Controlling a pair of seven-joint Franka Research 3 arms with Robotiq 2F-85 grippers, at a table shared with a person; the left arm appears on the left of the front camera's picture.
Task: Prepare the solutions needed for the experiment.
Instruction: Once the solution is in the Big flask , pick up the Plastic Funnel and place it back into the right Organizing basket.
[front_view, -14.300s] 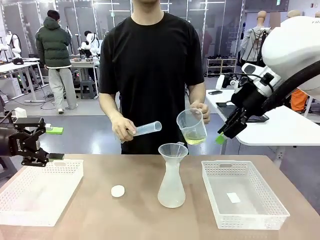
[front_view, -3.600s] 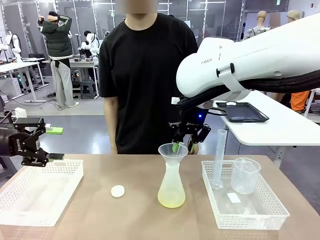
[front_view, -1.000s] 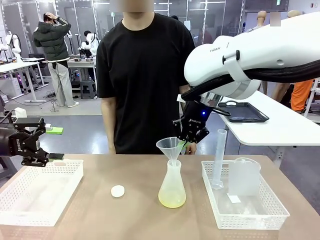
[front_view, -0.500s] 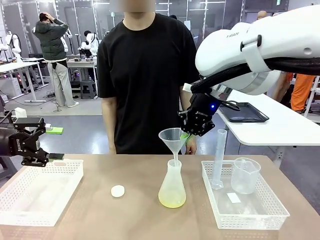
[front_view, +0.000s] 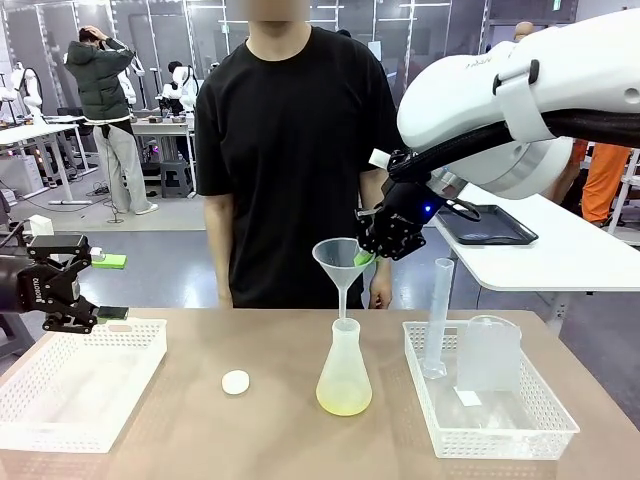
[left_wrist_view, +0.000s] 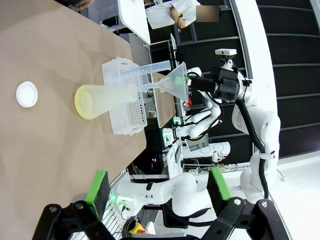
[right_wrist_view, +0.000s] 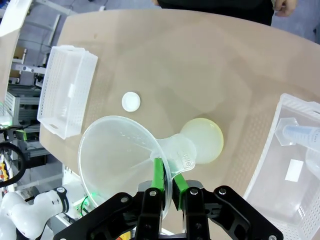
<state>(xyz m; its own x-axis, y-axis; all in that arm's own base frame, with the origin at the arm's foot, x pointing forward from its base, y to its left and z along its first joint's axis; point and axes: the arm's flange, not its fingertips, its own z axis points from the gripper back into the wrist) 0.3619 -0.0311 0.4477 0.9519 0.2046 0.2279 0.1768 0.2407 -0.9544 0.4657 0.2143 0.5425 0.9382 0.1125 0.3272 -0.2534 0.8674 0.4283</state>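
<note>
Find the solutions (front_view: 343, 402) as a shallow pale yellow pool in the base of the conical flask (front_view: 343, 360), upright mid-table. Note the funnel (front_view: 338, 262) directly above, pinched at its rim tab by the right gripper (front_view: 366, 257), clamped tight on the plastic. Cannot tell stem tip clear of the flask mouth or just inside it.

Lift straight up first. Allow no sideways pull until well above the neck, or risk tipping the flask. Hold level against drips.

For room, look right: a tray (front_view: 500, 440) with open floor at its near end. Mind the tall graduated cylinder (front_view: 438, 315) at its far left corner and the beaker (front_view: 490, 352) beside it. Steer clear of the white cap (front_view: 235, 381) left of the flask and the left tray (front_view: 60, 438) beyond. See the left gripper (front_view: 110, 287) hovering by that tray's far edge, fingers spread, holding nothing.
</note>
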